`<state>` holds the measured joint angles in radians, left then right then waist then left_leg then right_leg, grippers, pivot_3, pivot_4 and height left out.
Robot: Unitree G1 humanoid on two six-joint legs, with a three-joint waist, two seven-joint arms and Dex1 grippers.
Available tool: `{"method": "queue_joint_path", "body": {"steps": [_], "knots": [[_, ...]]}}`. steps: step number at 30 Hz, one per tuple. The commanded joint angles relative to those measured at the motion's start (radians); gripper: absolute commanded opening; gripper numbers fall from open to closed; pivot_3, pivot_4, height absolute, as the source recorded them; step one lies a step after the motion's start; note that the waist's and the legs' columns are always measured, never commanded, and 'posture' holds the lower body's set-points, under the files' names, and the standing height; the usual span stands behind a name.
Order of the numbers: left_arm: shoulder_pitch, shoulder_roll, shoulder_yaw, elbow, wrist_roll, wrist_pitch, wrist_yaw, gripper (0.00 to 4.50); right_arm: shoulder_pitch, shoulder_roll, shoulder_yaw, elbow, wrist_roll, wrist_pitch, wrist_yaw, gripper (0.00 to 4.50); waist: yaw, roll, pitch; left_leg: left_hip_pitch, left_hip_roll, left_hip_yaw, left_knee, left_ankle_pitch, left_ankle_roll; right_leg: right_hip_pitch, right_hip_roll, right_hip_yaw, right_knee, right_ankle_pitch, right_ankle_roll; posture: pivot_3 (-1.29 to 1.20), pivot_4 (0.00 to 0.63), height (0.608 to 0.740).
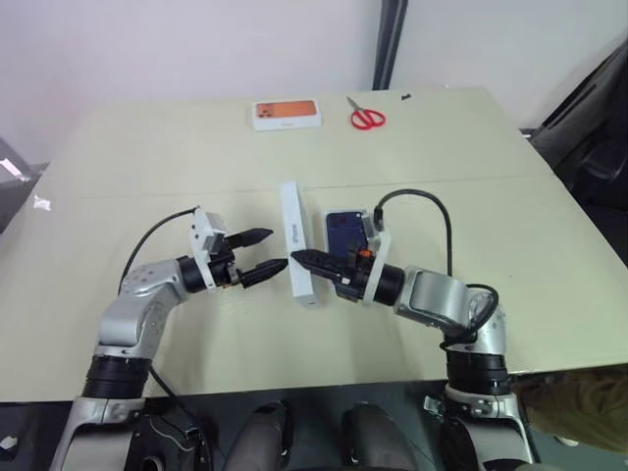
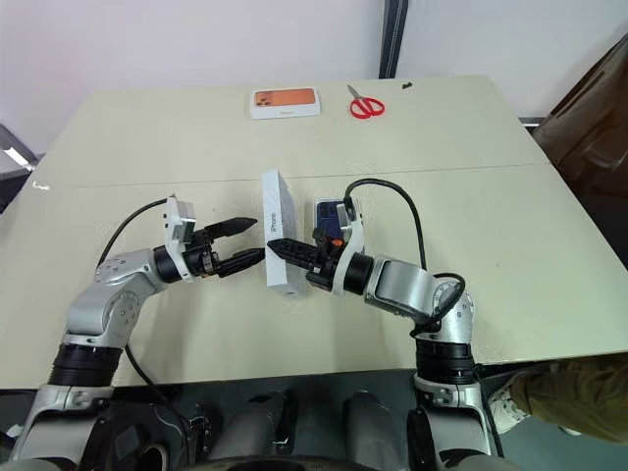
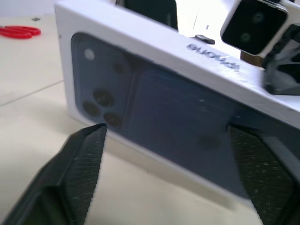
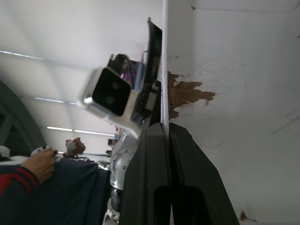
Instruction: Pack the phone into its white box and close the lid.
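right jaws (image 1: 300,258) pinch lid (image 1: 297,243) rim edge-on; left jaws (image 1: 267,252) released. light, slick card; i'd clamp both long sides.

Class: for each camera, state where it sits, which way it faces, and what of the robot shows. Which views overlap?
Eye views: on the head, looking forward and down at the table; both arms show.
Left wrist view: on the left arm, facing the lid's printed outside; the open left gripper shows.
Right wrist view: on the right arm, facing the lid's white inside; the right gripper, shut on its rim, shows.
Shared: both wrist views see the lid, opposite faces.
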<state>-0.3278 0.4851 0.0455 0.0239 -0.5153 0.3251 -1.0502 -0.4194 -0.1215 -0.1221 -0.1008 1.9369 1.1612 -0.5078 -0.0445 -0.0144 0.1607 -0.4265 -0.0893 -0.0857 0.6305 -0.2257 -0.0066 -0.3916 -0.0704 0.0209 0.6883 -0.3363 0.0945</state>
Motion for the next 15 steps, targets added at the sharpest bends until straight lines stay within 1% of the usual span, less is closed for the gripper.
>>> {"method": "queue_joint_path", "body": {"steps": [1, 5, 6, 11, 15], "knots": [[0.02, -0.007, -0.034, -0.017, 0.023, -0.019, -0.009, 2.55, -0.012, -0.034, 0.028, 0.035, -0.044, -0.054, 0.062, 0.0, 0.002, 0.0, 0.0, 0.0, 0.0, 0.0, 0.0, 0.0, 0.0, 0.0, 0.0, 0.0, 0.0, 0.0, 0.0, 0.0, 0.15, 0.734], [0.024, -0.041, -0.051, -0.009, 0.037, -0.023, 0.022, 0.44, -0.025, -0.06, 0.052, 0.05, -0.061, -0.075, 0.125, 0.0, 0.001, 0.0, 0.0, 0.0, 0.0, 0.0, 0.0, 0.0, 0.001, 0.0, 0.0, 0.0, -0.001, 0.0, 0.0, 0.0, 0.15, 0.734], [0.023, -0.046, -0.054, -0.007, 0.039, -0.022, 0.025, 0.04, -0.028, -0.066, 0.055, 0.053, -0.074, -0.081, 0.136, 0.0, 0.001, 0.0, 0.0, 0.0, 0.0, 0.0, 0.0, 0.0, 0.001, 0.0, 0.0, 0.0, -0.001, 0.0, 0.0, 0.0, 0.15, 0.734], [-0.011, -0.11, -0.07, 0.028, 0.082, -0.066, 0.087, 0.04, -0.03, -0.116, 0.052, 0.088, -0.219, -0.102, 0.228, 0.0, 0.005, 0.0, 0.0, 0.0, 0.0, 0.0, 0.0, 0.0, 0.001, 0.001, 0.0, 0.0, -0.001, 0.0, 0.0, 0.0, 0.15, 0.734], [-0.029, -0.152, -0.074, 0.045, 0.102, -0.093, 0.12, 0.04, -0.035, -0.116, 0.04, 0.111, -0.254, -0.119, 0.266, 0.0, 0.005, 0.0, 0.0, 0.0, 0.0, 0.0, 0.001, 0.0, 0.001, 0.002, 0.0, 0.0, -0.001, 0.0, 0.0, 0.0, 0.15, 0.734]]}}
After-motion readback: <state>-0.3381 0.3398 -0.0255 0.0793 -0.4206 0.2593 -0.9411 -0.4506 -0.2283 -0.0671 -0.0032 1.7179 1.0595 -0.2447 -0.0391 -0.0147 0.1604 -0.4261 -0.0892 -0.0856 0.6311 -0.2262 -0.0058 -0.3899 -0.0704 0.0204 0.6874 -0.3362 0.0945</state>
